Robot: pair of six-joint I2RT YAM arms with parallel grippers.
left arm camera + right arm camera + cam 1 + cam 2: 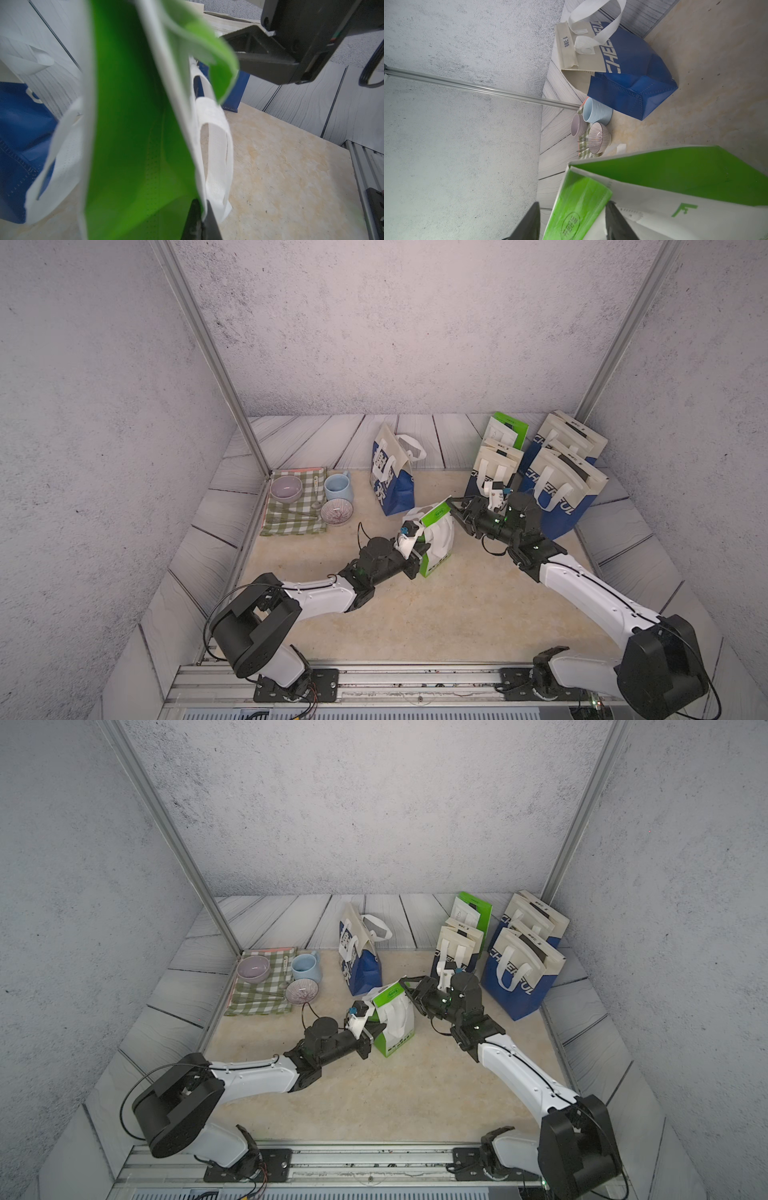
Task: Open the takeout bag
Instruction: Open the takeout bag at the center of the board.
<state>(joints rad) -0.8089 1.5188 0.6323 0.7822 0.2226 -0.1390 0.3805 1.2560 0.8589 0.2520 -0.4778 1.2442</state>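
The green and white takeout bag (437, 540) (397, 1020) stands in the middle of the beige mat. My left gripper (419, 551) (379, 1031) holds it by an edge on its left side. In the left wrist view the left gripper (203, 209) is shut on the bag's white edge beside a white handle (216, 149). My right gripper (455, 506) (409, 986) is at the bag's top. In the right wrist view the right gripper (574, 205) stands open, with the green flap (581, 207) between its fingers (529, 224). One finger is apart from the flap.
A blue and cream bag (392, 481) stands just behind the takeout bag. Several more bags (557, 489) crowd the back right, close behind my right arm. At the left, a checked cloth (291, 522) carries one bowl, with another bowl and a light blue cup (337, 487) beside it.
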